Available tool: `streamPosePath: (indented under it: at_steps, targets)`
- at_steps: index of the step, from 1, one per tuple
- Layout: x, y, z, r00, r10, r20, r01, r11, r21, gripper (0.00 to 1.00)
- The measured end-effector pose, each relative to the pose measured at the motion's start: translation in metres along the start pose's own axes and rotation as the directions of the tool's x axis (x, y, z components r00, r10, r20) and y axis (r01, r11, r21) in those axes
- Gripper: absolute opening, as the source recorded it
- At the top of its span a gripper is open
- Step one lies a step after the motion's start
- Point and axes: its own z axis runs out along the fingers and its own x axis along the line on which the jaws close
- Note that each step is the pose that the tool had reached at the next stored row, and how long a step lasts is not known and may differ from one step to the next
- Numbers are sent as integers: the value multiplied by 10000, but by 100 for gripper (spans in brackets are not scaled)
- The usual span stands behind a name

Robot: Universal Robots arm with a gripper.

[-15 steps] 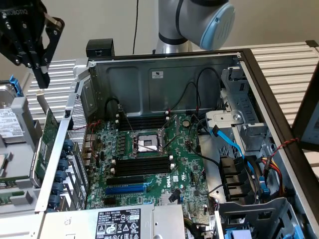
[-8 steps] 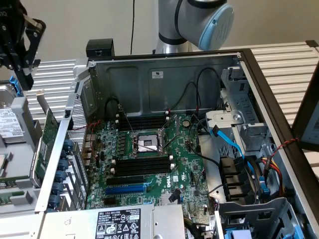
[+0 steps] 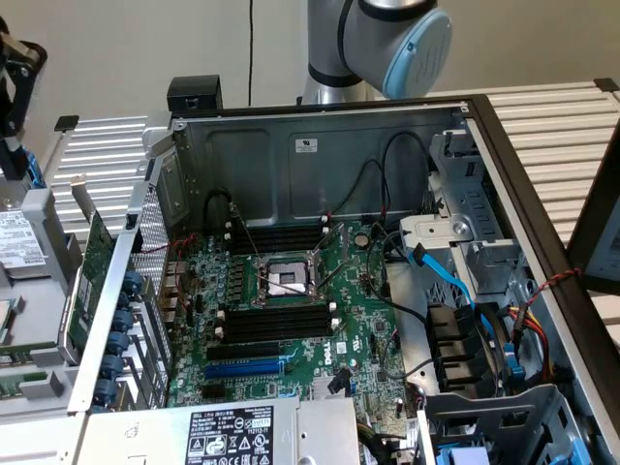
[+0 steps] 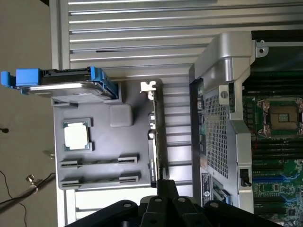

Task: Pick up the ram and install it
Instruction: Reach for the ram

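- We see a green motherboard (image 3: 291,291) with black memory slots (image 3: 276,325) and one blue slot (image 3: 242,369).
- The case (image 3: 291,155) is bare grey metal, and its side wall (image 4: 218,132) carries a fine grid of punched holes.
- The arm (image 3: 378,29) is silver-grey with a pale blue cap (image 3: 418,53).
- We note a bright blue cable (image 3: 448,279) and red, yellow and black wires (image 3: 531,325).
- The expansion card (image 3: 89,281) is green.
- The label (image 3: 228,436) is white with black print.
- The tray (image 4: 99,142) is plain grey, its processor (image 4: 75,136) is silver, and the drive (image 4: 61,85) has blue rails.
- The table (image 4: 142,28) is pale grey with parallel ribs.
- The gripper (image 4: 165,185) is black.
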Motion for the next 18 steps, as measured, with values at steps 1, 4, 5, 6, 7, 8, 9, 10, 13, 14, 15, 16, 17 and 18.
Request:
streamPosePath:
  at_steps: [1,4,5,6,7,8,9,10,13,14,15,16,17,18]
  targets:
    - [45,-3,-1,10000,0,0,0,10000,0,10]
    - [180,-13,-5,10000,1,0,-1,10000,0,10]
    - [224,-16,-6,10000,0,0,0,10000,0,10]
    - [270,-19,-6,10000,-1,0,1,10000,-1,10]
    - [317,-23,-6,10000,-1,0,1,10000,0,10]
    - [361,-26,-6,10000,0,0,0,10000,0,10]
    - [405,-29,-7,10000,0,-1,0,10000,1,10]
    - [451,-32,-7,10000,0,-1,0,10000,0,10]
    - [580,-41,-8,10000,0,-1,0,10000,0,10]
    - [613,-44,-8,10000,-1,0,1,10000,0,10]
    - [640,-46,-8,10000,-1,0,1,10000,-1,10]
    - [667,-47,-7,10000,0,1,0,10000,-2,10]
    - [689,-49,-8,10000,0,0,0,10000,-2,10]
    - [709,-50,-7,10000,1,0,-1,10000,-2,10]
